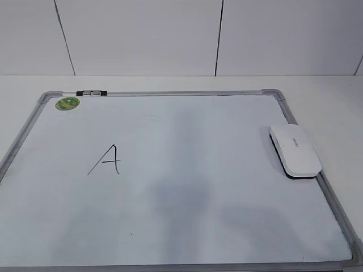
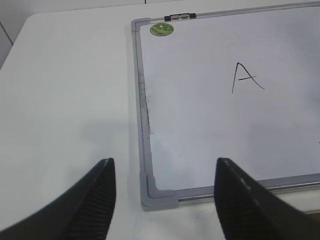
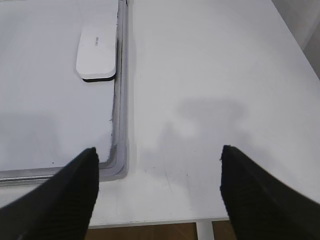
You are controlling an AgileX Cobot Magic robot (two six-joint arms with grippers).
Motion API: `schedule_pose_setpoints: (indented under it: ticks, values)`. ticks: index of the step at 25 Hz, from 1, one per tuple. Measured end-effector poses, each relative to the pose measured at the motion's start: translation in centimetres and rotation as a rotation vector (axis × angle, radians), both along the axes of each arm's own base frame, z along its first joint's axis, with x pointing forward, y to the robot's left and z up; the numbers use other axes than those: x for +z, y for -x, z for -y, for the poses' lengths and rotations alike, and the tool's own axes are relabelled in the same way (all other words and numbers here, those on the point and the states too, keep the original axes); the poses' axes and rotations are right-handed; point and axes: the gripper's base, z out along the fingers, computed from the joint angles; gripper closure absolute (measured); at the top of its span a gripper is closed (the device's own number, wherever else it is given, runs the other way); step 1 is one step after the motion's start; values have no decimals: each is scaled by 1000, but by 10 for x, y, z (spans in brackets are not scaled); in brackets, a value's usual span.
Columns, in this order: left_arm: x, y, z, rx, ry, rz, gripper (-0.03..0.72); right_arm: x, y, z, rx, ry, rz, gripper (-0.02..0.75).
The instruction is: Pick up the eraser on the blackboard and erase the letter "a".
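Note:
The white eraser (image 1: pixel 295 150) lies flat on the blackboard (image 1: pixel 198 192) against its right frame; it also shows in the right wrist view (image 3: pixel 97 47). An angular capital "A" (image 1: pixel 106 160) in black marker is on the board's left half, and shows in the left wrist view (image 2: pixel 246 77). No lowercase cursive "a" shows in any view. My left gripper (image 2: pixel 165 165) is open and empty above the board's near left corner. My right gripper (image 3: pixel 158 150) is open and empty, over the table right of the board's near right corner, well short of the eraser. Neither gripper shows in the exterior view.
The board lies on a white table (image 1: pixel 340 96). A round green sticker (image 1: pixel 67 103) sits at its far left corner, with a small black clip (image 1: pixel 92 92) on the top frame. The table's front edge (image 3: pixel 150 222) is just under my right gripper. A white panelled wall stands behind.

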Motion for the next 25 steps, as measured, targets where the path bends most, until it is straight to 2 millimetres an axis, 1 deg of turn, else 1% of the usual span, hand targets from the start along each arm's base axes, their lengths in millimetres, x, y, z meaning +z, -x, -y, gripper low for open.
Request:
schedule_pose_setpoints:
  ticks: [18,25]
  values:
    - [0,0,0,0,0,0,237,0,0,0,0,0,0,149]
    - [0,0,0,0,0,0,237,0,0,0,25,42,-3,149]
